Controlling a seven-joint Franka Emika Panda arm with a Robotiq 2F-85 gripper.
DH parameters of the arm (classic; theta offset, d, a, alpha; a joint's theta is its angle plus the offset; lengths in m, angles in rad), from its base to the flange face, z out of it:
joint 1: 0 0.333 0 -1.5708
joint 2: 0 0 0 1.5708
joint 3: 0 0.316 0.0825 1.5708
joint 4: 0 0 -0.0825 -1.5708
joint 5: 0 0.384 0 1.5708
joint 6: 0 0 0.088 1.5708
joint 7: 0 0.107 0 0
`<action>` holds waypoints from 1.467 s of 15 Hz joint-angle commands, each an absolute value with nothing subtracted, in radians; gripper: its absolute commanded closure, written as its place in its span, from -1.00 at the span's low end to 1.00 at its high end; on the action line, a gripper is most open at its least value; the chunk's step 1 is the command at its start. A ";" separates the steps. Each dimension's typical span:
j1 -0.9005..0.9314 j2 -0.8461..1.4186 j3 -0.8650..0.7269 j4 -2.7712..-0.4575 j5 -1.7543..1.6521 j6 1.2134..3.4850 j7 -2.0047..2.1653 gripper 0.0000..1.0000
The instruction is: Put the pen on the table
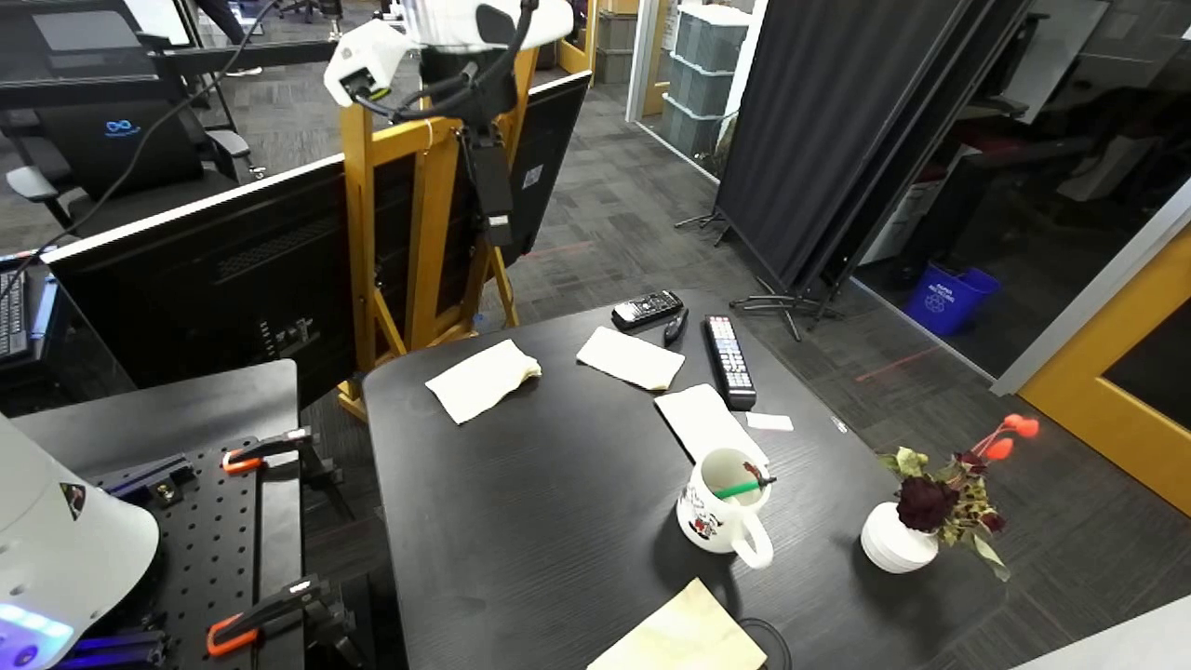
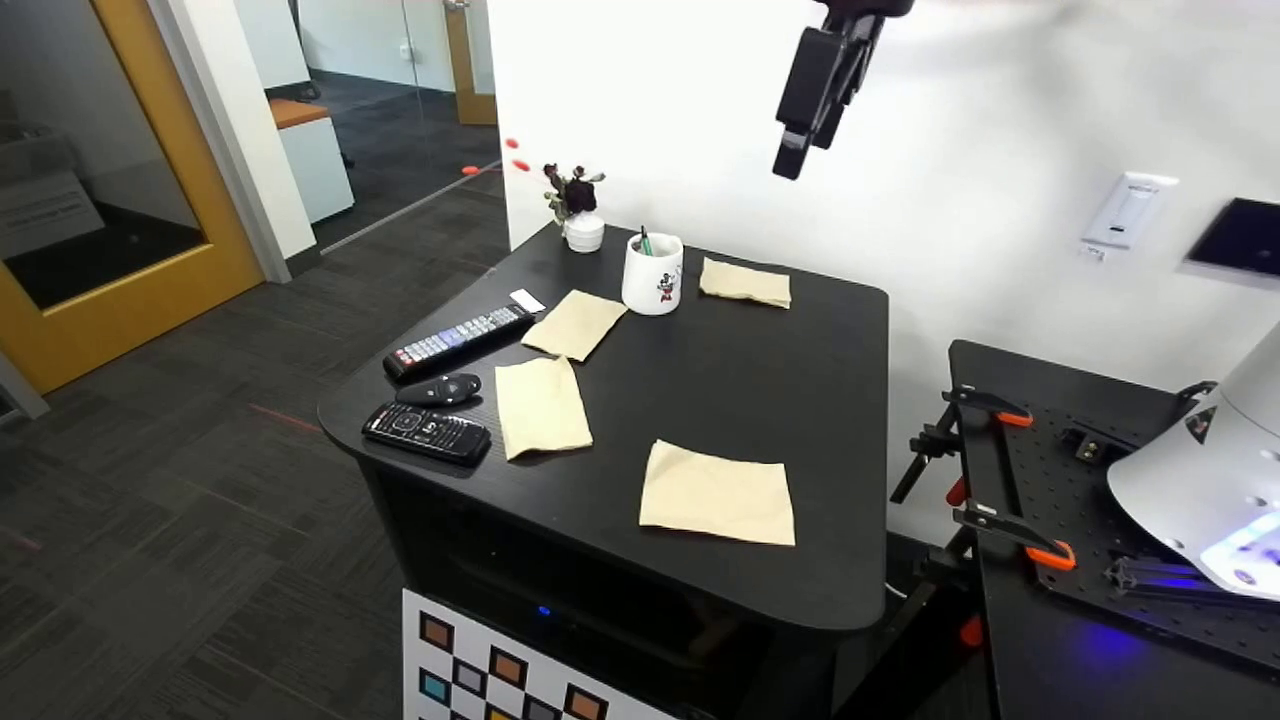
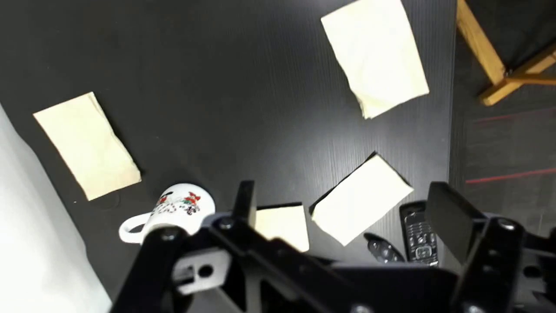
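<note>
The Robotiq gripper [image 3: 345,202] is nearest in the wrist view, its fingers spread apart above the black table [image 1: 521,502]; in both exterior views the green pen [image 1: 740,489] leans inside the white cartoon-print mug [image 1: 710,521], dark end poking past the rim, and two remote controls [image 1: 729,361], a white flower vase [image 1: 895,542] and four pieces of paper [image 1: 476,381] share the table

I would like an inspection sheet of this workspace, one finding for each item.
Surface: black table, with fine wood-like grain.
Job's things: green pen leans inside white mug, not yet on table.
Clutter: four papers, two remotes, small black device, white card, flower vase.
Gripper: open, nothing held, above the table.
Cables: black cable on robot arm; thin dark loop, perhaps a cord, beside one paper.
Surroundings: wooden easel, dark curtain, white wall.
</note>
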State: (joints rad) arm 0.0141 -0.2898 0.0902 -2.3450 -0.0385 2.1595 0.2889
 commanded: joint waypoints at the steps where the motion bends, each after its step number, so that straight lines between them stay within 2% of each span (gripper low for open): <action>1: -0.048 -0.265 0.074 -2.362 -0.087 2.318 0.401 -1.00; 4: -0.104 -0.226 0.075 -2.363 -0.182 2.425 0.509 -1.00; 7: -0.150 -0.189 0.089 -2.349 -0.325 2.434 0.678 -1.00; 8: -0.114 -0.210 0.062 -2.360 -0.262 2.419 0.584 -1.00; 14: -0.123 -0.193 0.063 -2.357 -0.307 2.421 0.650 -1.00; 22: -0.154 -0.065 -0.002 -2.305 -0.341 2.489 0.710 -1.00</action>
